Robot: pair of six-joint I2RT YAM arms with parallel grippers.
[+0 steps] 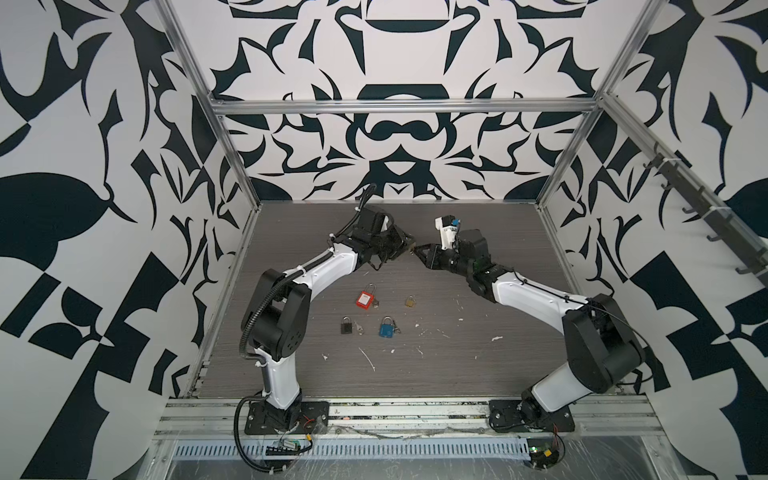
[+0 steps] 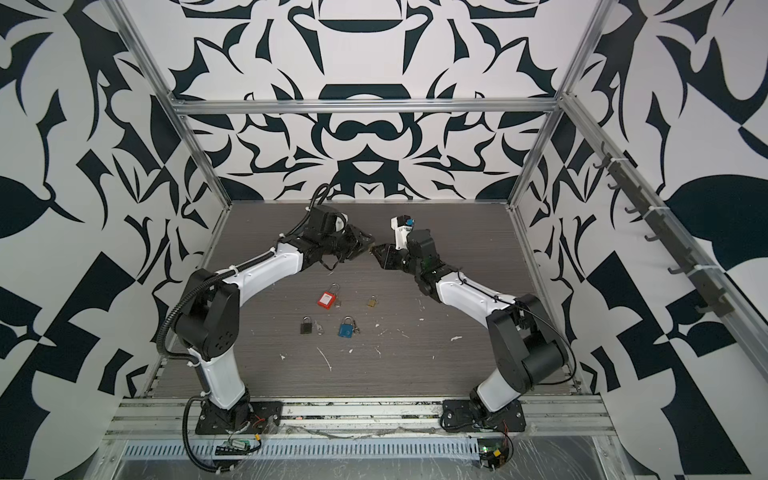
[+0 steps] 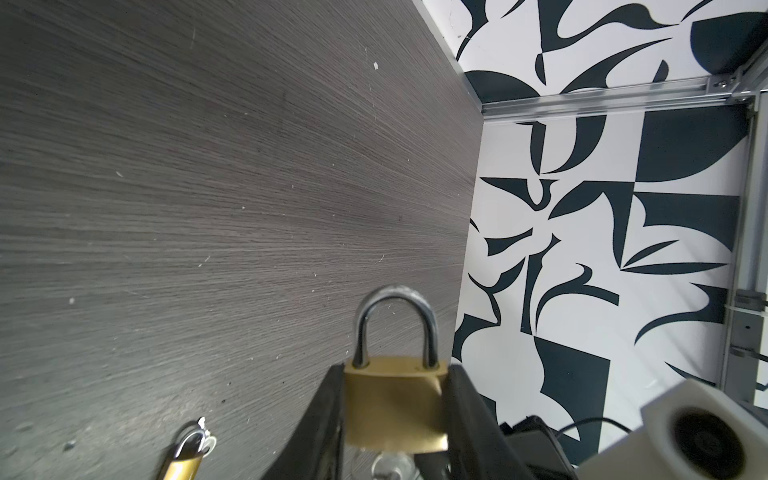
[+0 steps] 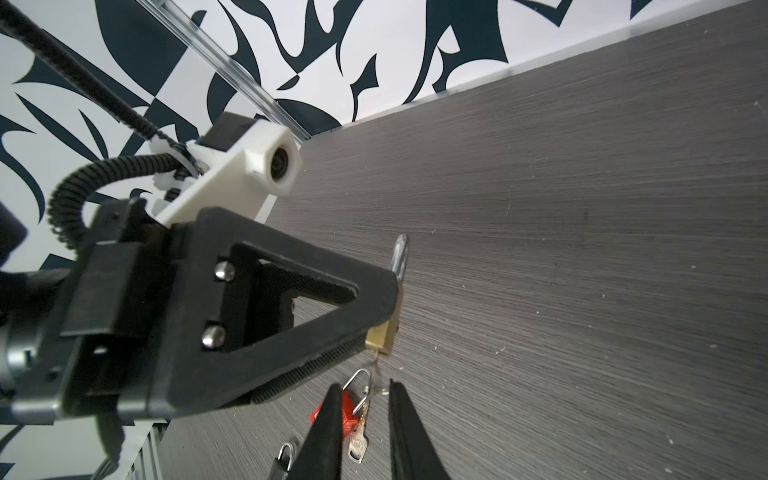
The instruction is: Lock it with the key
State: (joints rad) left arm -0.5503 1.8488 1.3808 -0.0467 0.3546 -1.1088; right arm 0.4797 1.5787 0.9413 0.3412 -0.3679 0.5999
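Note:
My left gripper (image 3: 395,370) is shut on a brass padlock (image 3: 395,399) and holds it above the table near the back middle, steel shackle pointing away from the wrist. In the right wrist view the padlock (image 4: 384,336) shows edge-on past the left finger (image 4: 291,299). A key (image 4: 376,361) sticks out of its underside, with a ring and a spare key (image 4: 358,444) hanging from it. My right gripper (image 4: 362,388) faces the left gripper (image 1: 409,245) tip to tip. Its jaws stand apart on either side of the ring and the hanging key, gripping nothing.
On the dark wood table (image 1: 457,374) below lie a red padlock (image 1: 365,299), a small brass padlock (image 1: 410,301), a black padlock (image 1: 345,325) and a blue padlock (image 1: 386,328), with small keys beside three of them. Patterned walls and aluminium posts enclose the table.

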